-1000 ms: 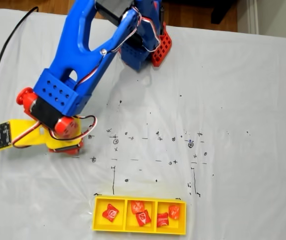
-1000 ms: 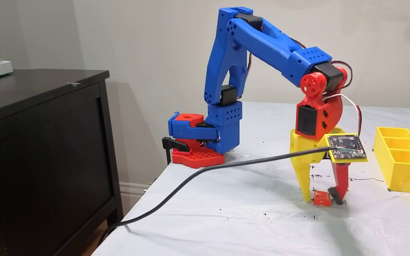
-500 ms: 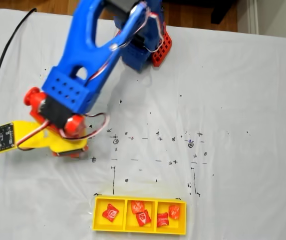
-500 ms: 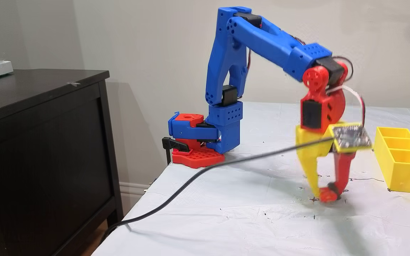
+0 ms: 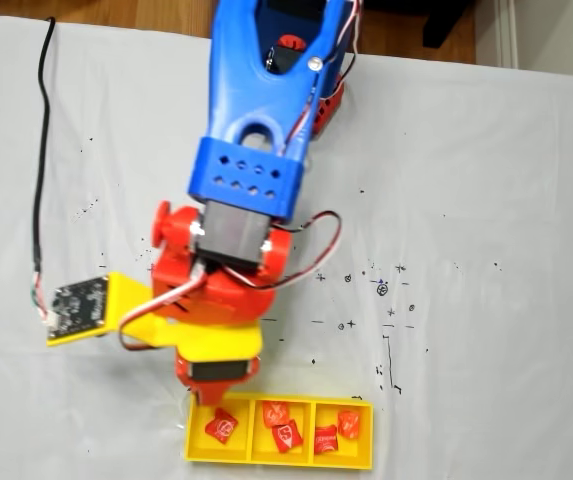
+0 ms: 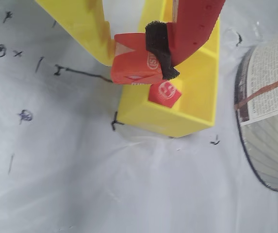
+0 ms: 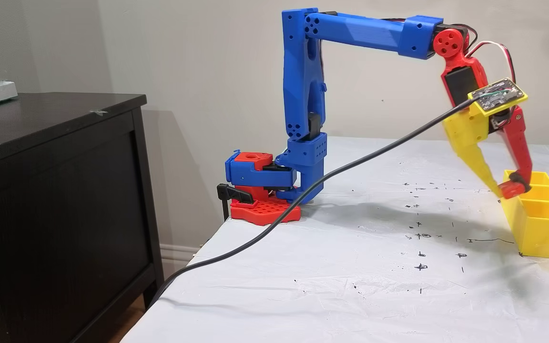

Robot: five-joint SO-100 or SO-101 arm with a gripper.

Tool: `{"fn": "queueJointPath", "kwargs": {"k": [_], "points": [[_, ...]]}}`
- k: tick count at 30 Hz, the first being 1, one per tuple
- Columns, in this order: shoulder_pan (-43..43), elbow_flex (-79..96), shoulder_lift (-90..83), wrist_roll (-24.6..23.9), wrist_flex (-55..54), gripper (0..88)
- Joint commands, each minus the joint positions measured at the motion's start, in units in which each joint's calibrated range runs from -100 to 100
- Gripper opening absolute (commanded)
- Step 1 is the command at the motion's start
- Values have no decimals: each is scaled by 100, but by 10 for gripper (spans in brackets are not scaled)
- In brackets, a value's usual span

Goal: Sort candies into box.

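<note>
Gripper: the gripper (image 6: 139, 51) is clamped on 1 candy (image 6: 131, 65), pinched between the yellow finger (image 6: 88, 29) and the red finger's black pad (image 6: 159, 48); in a fixed view the gripper (image 7: 507, 189) hangs in the air, tilted, above the near end of the box (image 7: 539, 226).

Held candy: red-orange, square, white marks on its face; in the wrist view it sits over the rim of the box (image 6: 187, 121), clear of the table. In a fixed view it shows as a small red patch (image 7: 512, 190) between the fingertips.

Box: yellow, 3 compartments in a row, on the white cloth (image 5: 486, 200). In a fixed view the box (image 5: 281, 459) lies at the bottom edge, with the arm (image 5: 256, 130) reaching down to its left end.

Candies in box: 5 in all, seen from above. Left compartment 1 (image 5: 220, 427); middle compartment 2, (image 5: 275, 412) and (image 5: 287, 436), touching; right compartment 2, (image 5: 326, 439) and (image 5: 349, 423), just beside each other. The wrist view shows 1 of them (image 6: 164, 93) on the floor of the end compartment, below the held one.

Cloth: white, wrinkled, with small black pen marks (image 5: 381, 288) and lines.

Cable: black cable (image 7: 303, 197) runs from the wrist board (image 7: 497, 94) down off the table edge.

Other: a round object with printed text (image 6: 269, 102) at the right edge of the wrist view; a dark cabinet (image 7: 55, 200) stands left of the table.
</note>
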Motion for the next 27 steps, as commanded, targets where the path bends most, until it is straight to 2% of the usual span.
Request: {"fn": "queueJointPath", "kwargs": {"k": [1,4,11,27], "points": [[-188,-1008,-137,-244,-279,2],[-188,-1800,414,-303,81,2],[-179,-2301,915,-308,269,2],[-197,-2110,1195,-215,499,2]]}}
